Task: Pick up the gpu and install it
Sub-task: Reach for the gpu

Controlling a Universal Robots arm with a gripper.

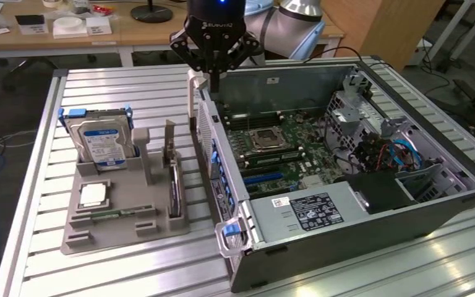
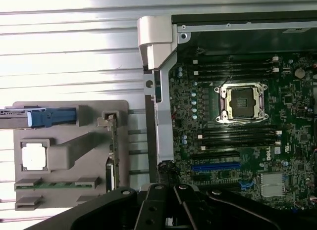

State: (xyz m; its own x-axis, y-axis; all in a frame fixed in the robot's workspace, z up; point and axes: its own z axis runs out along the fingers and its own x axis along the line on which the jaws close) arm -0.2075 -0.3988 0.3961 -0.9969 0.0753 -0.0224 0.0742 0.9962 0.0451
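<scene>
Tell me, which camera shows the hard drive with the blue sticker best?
The exterior view. There the hard drive stands upright in the gray holder, with its blue-labelled face turned to the camera. The wrist view looks straight down on it, so the drive appears edge-on, a thin strip with its blue carrier.

Gpu [image 1: 174, 185] stood upright on its long edge in a slot of the grey holder [image 1: 97, 232], lower left of centre in the exterior view. It had a dark board, with a silver end bracket rising at its upper end. Untouched.
</scene>
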